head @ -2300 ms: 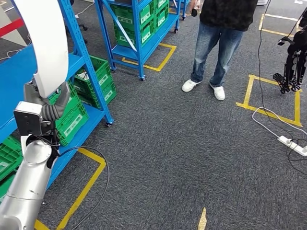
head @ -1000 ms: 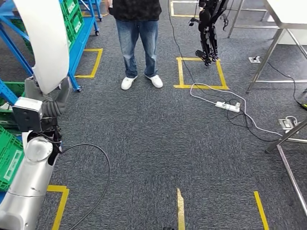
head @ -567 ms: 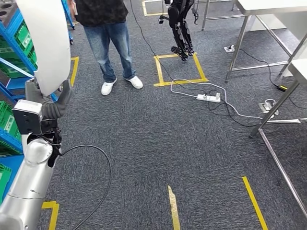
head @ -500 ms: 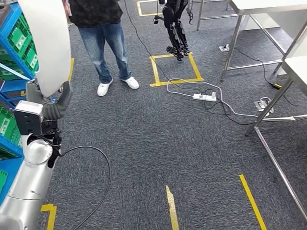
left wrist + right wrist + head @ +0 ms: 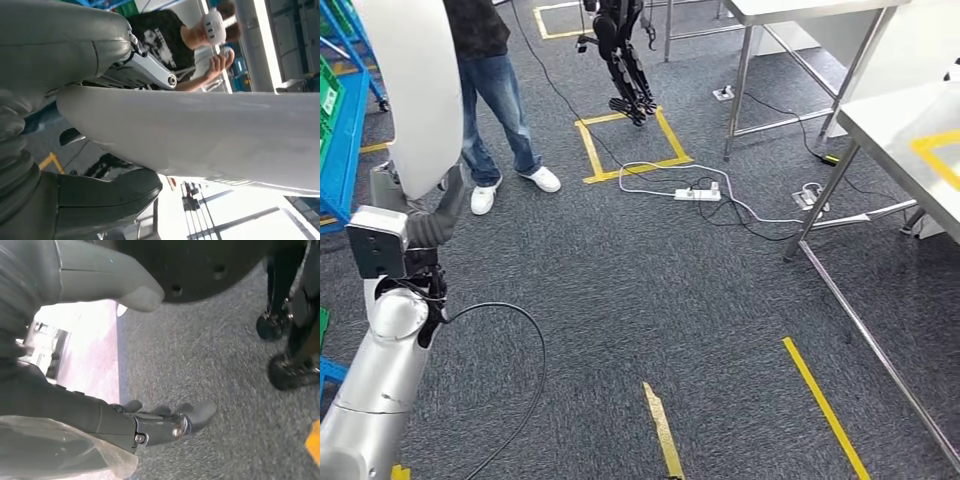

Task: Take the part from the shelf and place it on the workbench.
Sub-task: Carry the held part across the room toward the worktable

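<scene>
A large white curved part [image 5: 410, 90] stands upright at the left of the head view, and my left hand [image 5: 433, 215] grips its lower end. In the left wrist view the part [image 5: 211, 135] runs as a long pale panel between the grey thumb [image 5: 105, 195] and the upper fingers. The steel workbench [image 5: 901, 130], with yellow tape on its top, shows at the right edge, well apart from the part. My right hand [image 5: 124, 417] hangs over grey carpet with thumb and fingers apart and nothing in it.
A person [image 5: 490, 90] in jeans stands at the back left. A dark robot's legs [image 5: 622, 60] stand in a yellow floor square. A power strip [image 5: 695, 193] and cables lie mid-floor. The blue shelf [image 5: 339, 130] is at the left edge, a second table [image 5: 788, 10] behind.
The camera has swung to the right: the blue shelves slid off to the left and the workbench came in at the right. My left hand holds the white part the same way.
</scene>
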{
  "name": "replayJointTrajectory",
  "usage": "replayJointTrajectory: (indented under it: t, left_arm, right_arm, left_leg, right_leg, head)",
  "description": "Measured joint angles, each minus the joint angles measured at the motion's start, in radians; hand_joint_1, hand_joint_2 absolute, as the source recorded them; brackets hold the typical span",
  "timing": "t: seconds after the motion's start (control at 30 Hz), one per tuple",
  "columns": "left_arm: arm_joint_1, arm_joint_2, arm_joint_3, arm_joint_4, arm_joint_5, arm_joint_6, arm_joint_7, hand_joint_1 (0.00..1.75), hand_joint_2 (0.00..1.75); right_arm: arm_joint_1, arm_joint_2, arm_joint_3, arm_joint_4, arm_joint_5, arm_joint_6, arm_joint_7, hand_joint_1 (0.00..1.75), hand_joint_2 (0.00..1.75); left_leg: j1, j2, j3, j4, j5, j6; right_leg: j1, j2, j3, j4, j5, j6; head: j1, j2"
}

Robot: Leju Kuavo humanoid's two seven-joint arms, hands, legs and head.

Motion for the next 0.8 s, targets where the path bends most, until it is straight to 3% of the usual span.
replayJointTrajectory:
  t: [0.03, 0.07, 0.13, 0.2, 0.3, 0.37, 0.43, 0.5, 0.53, 0.57, 0.6, 0.67, 0.73, 0.8]
  left_arm:
    - [0.0, 0.0, 0.0, 0.0, 0.0, -0.001, 0.0, 1.75, 1.75]
    - [0.0, -0.001, 0.0, 0.001, 0.0, -0.002, 0.0, 1.75, 1.75]
    - [-0.001, -0.002, 0.0, 0.001, 0.0, -0.003, 0.0, 1.75, 1.75]
    - [-0.004, -0.001, 0.0, 0.001, 0.0, -0.003, 0.0, 1.75, 1.75]
    - [-0.008, -0.004, -0.001, 0.002, 0.0, -0.005, 0.0, 1.75, 1.75]
    - [-0.009, -0.006, -0.002, 0.002, -0.001, -0.006, 0.0, 1.75, 1.75]
    - [-0.008, -0.004, -0.003, 0.002, -0.001, -0.006, 0.0, 1.75, 1.75]
    - [-0.004, -0.003, -0.003, 0.004, -0.001, -0.006, 0.0, 1.75, 1.75]
    - [-0.002, -0.003, -0.003, 0.004, -0.001, -0.006, 0.0, 1.75, 1.75]
    - [-0.001, -0.003, -0.003, 0.005, -0.001, -0.006, 0.0, 1.75, 1.75]
    - [0.0, -0.003, -0.003, 0.005, -0.001, -0.006, 0.0, 1.75, 1.75]
    - [-0.001, -0.002, -0.002, 0.005, -0.001, -0.006, 0.0, 1.75, 1.75]
    - [-0.002, -0.001, -0.003, 0.005, -0.001, -0.006, 0.0, 1.75, 1.75]
    - [-0.004, -0.002, -0.003, 0.005, -0.002, -0.008, 0.0, 1.75, 1.75]
  right_arm:
    - [0.0, 0.0, 0.0, 0.0, 0.001, 0.0, -0.001, 0.0, 1.75]
    - [0.001, 0.0, 0.0, 0.0, 0.002, 0.0, -0.001, 0.0, 1.75]
    - [0.0, 0.0, 0.0, 0.0, 0.003, 0.0, -0.003, 0.0, 1.75]
    - [-0.002, 0.0, 0.0, 0.0, 0.004, -0.001, -0.004, 0.0, 1.75]
    - [0.0, 0.001, 0.0, 0.0, 0.005, 0.001, -0.006, 0.0, 1.75]
    - [0.0, 0.001, 0.0, 0.0, 0.007, 0.0, -0.006, 0.0, 1.75]
    - [-0.002, 0.0, 0.0, -0.001, 0.007, -0.001, -0.007, 0.0, 1.75]
    - [-0.002, 0.0, 0.0, -0.001, 0.007, 0.0, -0.01, 0.0, 1.75]
    - [-0.002, 0.0, 0.0, -0.001, 0.007, 0.0, -0.012, 0.0, 1.75]
    - [-0.001, 0.0, 0.0, -0.001, 0.007, 0.0, -0.013, 0.0, 1.75]
    - [-0.001, 0.0, 0.0, 0.0, 0.007, 0.0, -0.015, 0.0, 1.75]
    - [-0.001, 0.001, 0.0, 0.0, 0.007, 0.0, -0.017, 0.0, 1.75]
    - [-0.002, 0.002, 0.0, 0.0, 0.007, 0.001, -0.018, 0.0, 1.75]
    - [0.001, 0.002, 0.0, 0.0, 0.007, 0.003, -0.018, 0.0, 1.75]
  left_leg:
    - [0.0, 0.013, 0.0, 0.0, -0.001, -0.001]
    - [0.001, 0.024, 0.001, 0.001, -0.002, -0.003]
    - [0.0, 0.045, 0.002, 0.005, -0.009, -0.013]
    - [-0.004, 0.06, 0.003, 0.012, -0.016, -0.025]
    - [-0.003, 0.074, 0.01, 0.014, -0.025, -0.04]
    - [0.003, 0.043, -0.001, 0.051, -0.055, -0.049]
    - [0.006, -0.001, -0.053, 0.168, -0.119, -0.051]
    - [0.004, -0.014, -0.112, 0.287, -0.161, -0.048]
    - [0.003, -0.015, -0.124, 0.303, -0.153, -0.044]
    - [0.002, -0.019, -0.116, 0.279, -0.126, -0.039]
    - [0.0, -0.027, -0.093, 0.22, -0.083, -0.032]
    - [-0.001, -0.077, -0.041, 0.092, -0.015, -0.021]
    - [-0.004, -0.109, -0.021, 0.035, -0.002, -0.015]
    - [-0.004, -0.092, -0.017, 0.019, -0.002, -0.012]
  right_leg:
    - [-0.003, -0.003, -0.001, 0.004, 0.008, 0.004]
    - [-0.006, -0.008, 0.02, -0.034, 0.032, 0.006]
    - [-0.006, -0.038, 0.1, -0.171, 0.085, 0.008]
    - [-0.002, -0.058, 0.148, -0.253, 0.102, -0.004]
    - [0.002, -0.037, 0.151, -0.261, 0.099, -0.03]
    - [0.0, -0.018, 0.154, -0.263, 0.1, -0.042]
    - [0.001, 0.002, 0.156, -0.263, 0.099, -0.05]
    - [0.006, 0.025, 0.157, -0.263, 0.099, -0.053]
    - [0.009, 0.037, 0.159, -0.263, 0.099, -0.054]
    - [0.01, 0.051, 0.161, -0.262, 0.098, -0.055]
    - [0.011, 0.064, 0.164, -0.262, 0.098, -0.055]
    - [0.01, 0.087, 0.164, -0.261, 0.099, -0.052]
    - [0.004, 0.108, 0.153, -0.261, 0.103, -0.042]
    - [0.0, 0.127, 0.144, -0.264, 0.109, -0.029]
  head:
    - [0.0, 0.0]
    - [0.0, 0.0]
    - [0.001, 0.0]
    - [-0.003, 0.0]
    - [-0.007, 0.0]
    - [-0.008, 0.0]
    - [-0.011, 0.0]
    - [-0.012, 0.0]
    - [-0.012, 0.0]
    - [-0.012, 0.0]
    - [-0.012, 0.0]
    - [-0.01, 0.0]
    - [-0.011, 0.0]
    - [-0.014, 0.0]
